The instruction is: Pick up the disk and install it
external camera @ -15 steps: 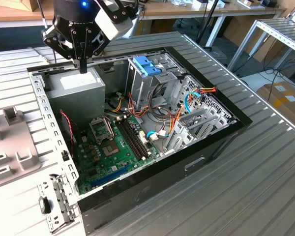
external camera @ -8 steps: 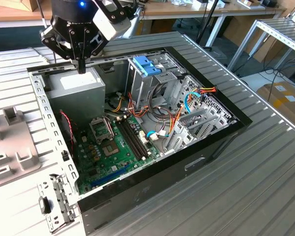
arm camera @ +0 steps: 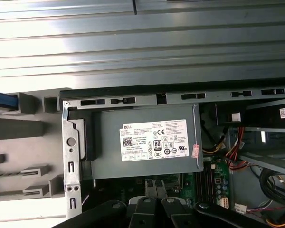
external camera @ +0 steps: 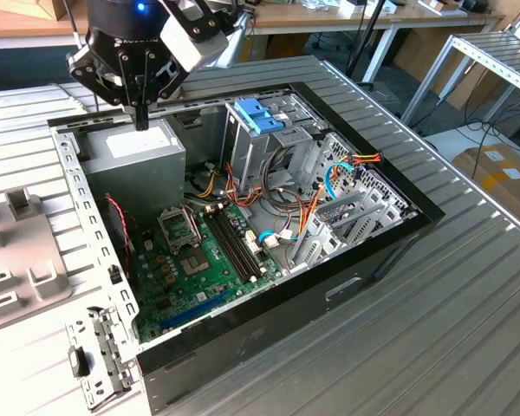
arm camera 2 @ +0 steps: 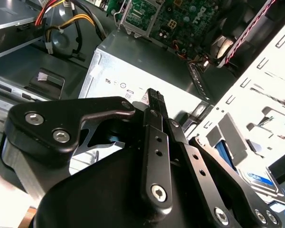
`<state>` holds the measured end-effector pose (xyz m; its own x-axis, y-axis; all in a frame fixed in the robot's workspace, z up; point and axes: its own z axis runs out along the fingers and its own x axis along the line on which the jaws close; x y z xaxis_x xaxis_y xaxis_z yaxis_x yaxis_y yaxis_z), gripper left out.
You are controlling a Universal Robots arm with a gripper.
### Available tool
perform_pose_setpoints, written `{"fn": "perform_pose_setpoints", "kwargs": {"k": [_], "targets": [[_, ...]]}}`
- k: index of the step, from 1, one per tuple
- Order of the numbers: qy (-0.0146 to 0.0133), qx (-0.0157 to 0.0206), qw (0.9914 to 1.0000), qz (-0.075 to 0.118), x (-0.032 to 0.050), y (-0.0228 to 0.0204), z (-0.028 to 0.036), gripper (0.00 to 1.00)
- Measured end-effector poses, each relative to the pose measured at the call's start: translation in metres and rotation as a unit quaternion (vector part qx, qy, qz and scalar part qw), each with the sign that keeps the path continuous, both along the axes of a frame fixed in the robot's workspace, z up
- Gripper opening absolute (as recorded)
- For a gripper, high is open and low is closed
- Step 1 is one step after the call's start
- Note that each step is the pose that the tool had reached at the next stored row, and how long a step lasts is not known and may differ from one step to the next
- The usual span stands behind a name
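Observation:
My gripper [external camera: 141, 120] hangs over the back corner of the open computer case, just above the grey power-supply box [external camera: 139, 160]. Its fingers are shut with nothing between them, as both wrist views show [arm camera 2: 154, 93] [arm camera: 155, 183]. The disk [arm camera 2: 257, 178] lies outside the case on a grey holder, a flat drive with a blue-and-white label and a blue plastic frame. A blue strip [arm camera: 1, 100] on that holder is its edge in the first wrist view. The gripper is clear of the disk, with the case wall between them.
The case [external camera: 390, 238] stands on a ribbed metal table [external camera: 433, 338], with a green motherboard [external camera: 199, 260] and loose cables [external camera: 329, 186] inside. A light-blue latch block [external camera: 258, 114] tops the drive cage. The grey holder [external camera: 17, 251] and a metal bracket [external camera: 100, 355] lie at the exterior view's left.

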<state>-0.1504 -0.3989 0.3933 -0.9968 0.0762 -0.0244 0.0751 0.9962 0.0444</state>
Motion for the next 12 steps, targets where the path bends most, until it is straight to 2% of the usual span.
{"fn": "perform_pose_setpoints", "kwargs": {"k": [12], "targets": [[0.0, 0.0, 1.0, 0.0, -0.0047, 0.0, 0.0, 0.11]]}}
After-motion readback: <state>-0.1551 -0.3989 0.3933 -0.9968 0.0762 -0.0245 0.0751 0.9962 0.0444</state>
